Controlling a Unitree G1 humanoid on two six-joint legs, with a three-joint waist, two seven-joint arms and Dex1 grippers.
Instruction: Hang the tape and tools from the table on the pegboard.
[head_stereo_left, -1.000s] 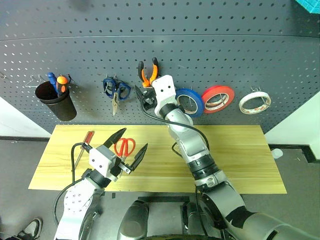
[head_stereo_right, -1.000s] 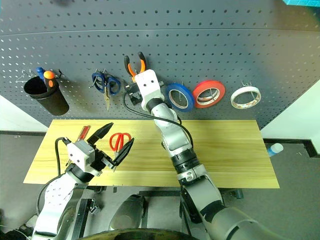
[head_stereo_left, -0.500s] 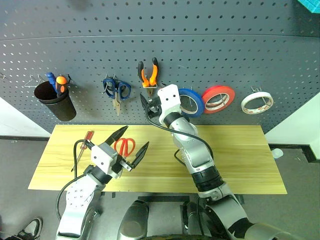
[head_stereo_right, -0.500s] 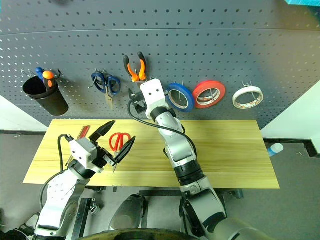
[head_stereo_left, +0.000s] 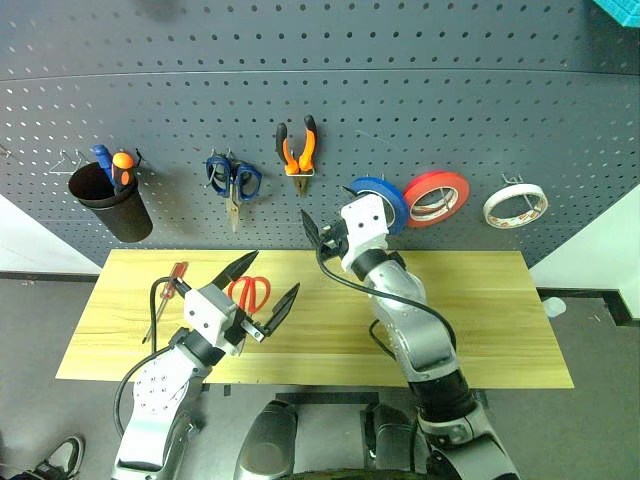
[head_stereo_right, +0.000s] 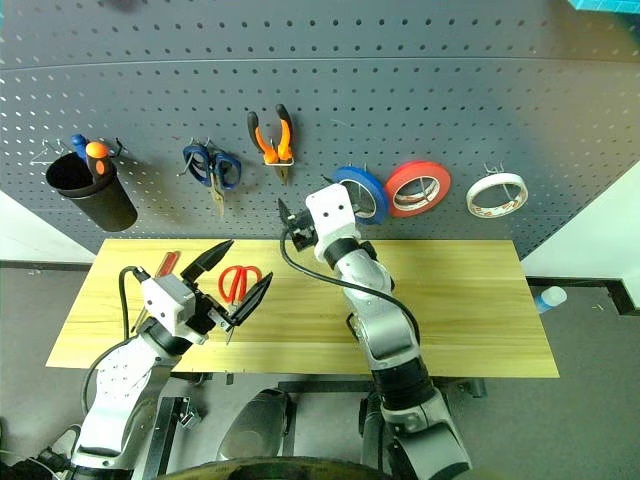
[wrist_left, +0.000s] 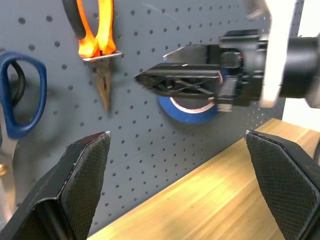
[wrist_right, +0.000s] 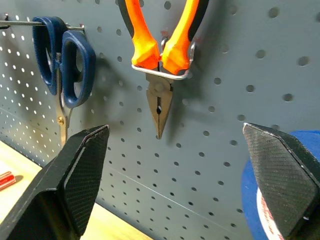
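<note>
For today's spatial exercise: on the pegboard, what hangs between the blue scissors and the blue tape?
The pliers hang between the blue scissors and blue tape, clearest in the left eye view.

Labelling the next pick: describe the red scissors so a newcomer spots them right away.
Start at the wooden table below the grey pegboard. On its left part, just behind the open left pincer, lie the red scissors. Their red handles and flat position set them apart from the blue scissors hanging above; the red screwdriver beside them is slimmer.

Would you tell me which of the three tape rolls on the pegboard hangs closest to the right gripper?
The blue roll, the leftmost of the three. It hangs just behind the right gripper, while the red-orange roll and the whitish tape hang further right.
</note>
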